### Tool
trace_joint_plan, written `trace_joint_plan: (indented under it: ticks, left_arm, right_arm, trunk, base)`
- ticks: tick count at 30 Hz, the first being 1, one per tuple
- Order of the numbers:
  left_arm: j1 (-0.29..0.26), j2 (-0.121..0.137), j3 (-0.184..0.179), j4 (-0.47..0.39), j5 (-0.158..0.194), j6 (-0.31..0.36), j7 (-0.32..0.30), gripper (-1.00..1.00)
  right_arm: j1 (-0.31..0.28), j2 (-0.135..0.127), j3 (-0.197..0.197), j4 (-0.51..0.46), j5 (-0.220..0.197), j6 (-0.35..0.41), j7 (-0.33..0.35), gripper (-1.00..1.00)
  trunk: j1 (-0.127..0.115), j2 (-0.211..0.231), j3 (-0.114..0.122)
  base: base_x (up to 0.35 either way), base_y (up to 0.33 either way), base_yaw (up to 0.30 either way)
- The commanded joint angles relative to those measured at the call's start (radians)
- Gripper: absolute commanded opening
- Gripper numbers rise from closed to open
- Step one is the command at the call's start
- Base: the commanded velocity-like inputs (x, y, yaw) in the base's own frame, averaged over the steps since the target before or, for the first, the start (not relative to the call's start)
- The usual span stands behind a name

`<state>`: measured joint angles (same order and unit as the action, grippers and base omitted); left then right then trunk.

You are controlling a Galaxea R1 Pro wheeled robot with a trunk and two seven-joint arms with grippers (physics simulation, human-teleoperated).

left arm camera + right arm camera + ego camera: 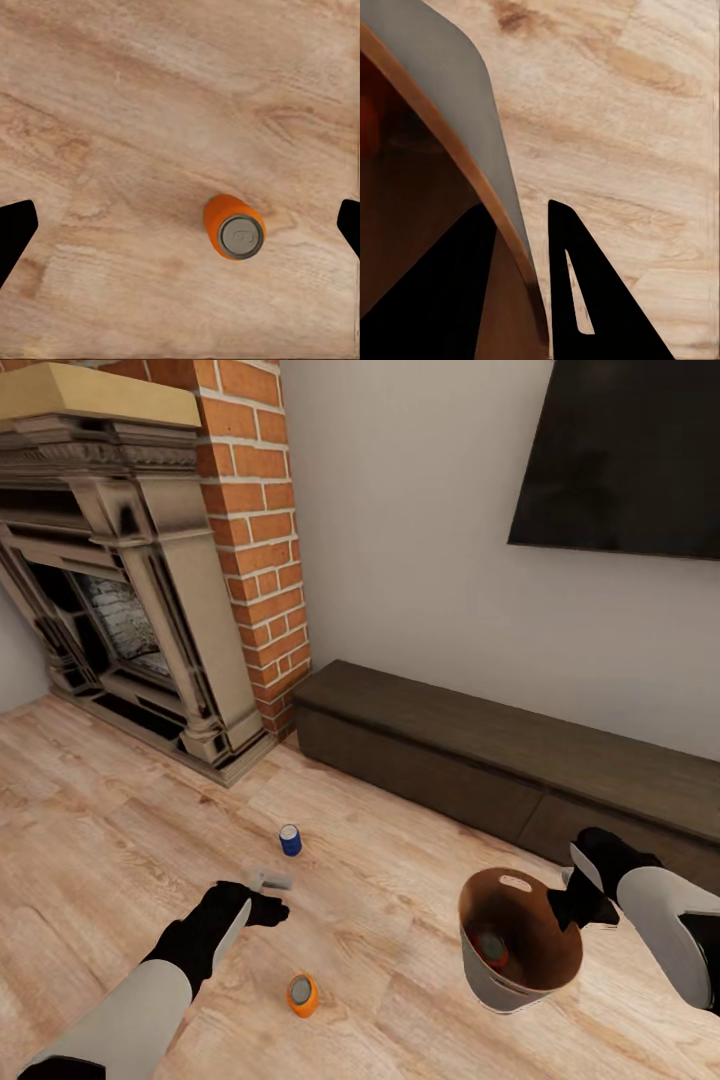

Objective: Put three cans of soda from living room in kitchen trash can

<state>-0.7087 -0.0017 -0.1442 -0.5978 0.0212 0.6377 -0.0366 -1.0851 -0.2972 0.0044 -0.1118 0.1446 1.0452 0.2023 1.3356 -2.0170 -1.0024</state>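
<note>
Left wrist view puts the orange can [234, 227] between your spread left gripper [180, 225] fingers, untouched. Your right gripper [521, 247] pinches the bucket [472, 120] rim.

Bright orange cylindrical soda can [302, 994] and blue one [290, 840] on pale wood-grain floor [110, 830]; coppery-brown-lined, grey-beige tapered bucket [490, 982] lower right; red-brick fireplace column [258, 510] upper left.

An orange can [233, 226] stands upright on the wood floor [150, 112], its silvery top facing the camera, a little right of the frame's centre and slightly below it. The left tool's [180, 229] two dark fingertips [15, 229] sit at the left and right edges, spread wide apart, clear of the can.
</note>
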Motion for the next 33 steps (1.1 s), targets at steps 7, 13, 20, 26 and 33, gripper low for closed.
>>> trace_joint_plan:
  ticks: [7,13,20,26,33]
  left_arm:
    - [-0.001,-0.027,0.000,0.000,-0.003,0.104,0.052,1.00]
    - [-0.001,-0.037,0.000,0.001,0.000,0.119,0.134,1.00]
    - [0.000,-0.035,-0.002,0.002,-0.002,0.112,0.145,1.00]
    - [-0.001,-0.033,-0.001,0.002,0.001,0.112,0.138,1.00]
    - [0.000,-0.036,0.000,0.002,0.006,0.115,0.134,1.00]
  right_arm:
    - [-0.006,0.002,-0.017,-0.062,-0.027,0.002,0.002,-1.00]
    - [-0.010,0.003,-0.016,-0.065,-0.028,0.002,0.003,-1.00]
    - [-0.010,-0.001,-0.015,-0.063,-0.027,0.002,0.003,-1.00]
    - [-0.011,-0.001,-0.015,-0.063,-0.025,0.002,0.002,-1.00]
    - [-0.012,-0.011,-0.015,-0.066,-0.026,0.002,0.002,-1.00]
  trunk:
    - [0.000,0.000,0.000]
    - [0.000,0.000,0.000]
    - [0.000,0.000,0.000]
    - [0.000,0.000,0.000]
    - [0.000,0.000,0.000]
  base:
    - [0.000,0.000,0.000]
    - [0.000,0.000,0.000]
    - [0.000,0.000,0.000]
    - [0.000,0.000,0.000]
    - [0.000,0.000,0.000]
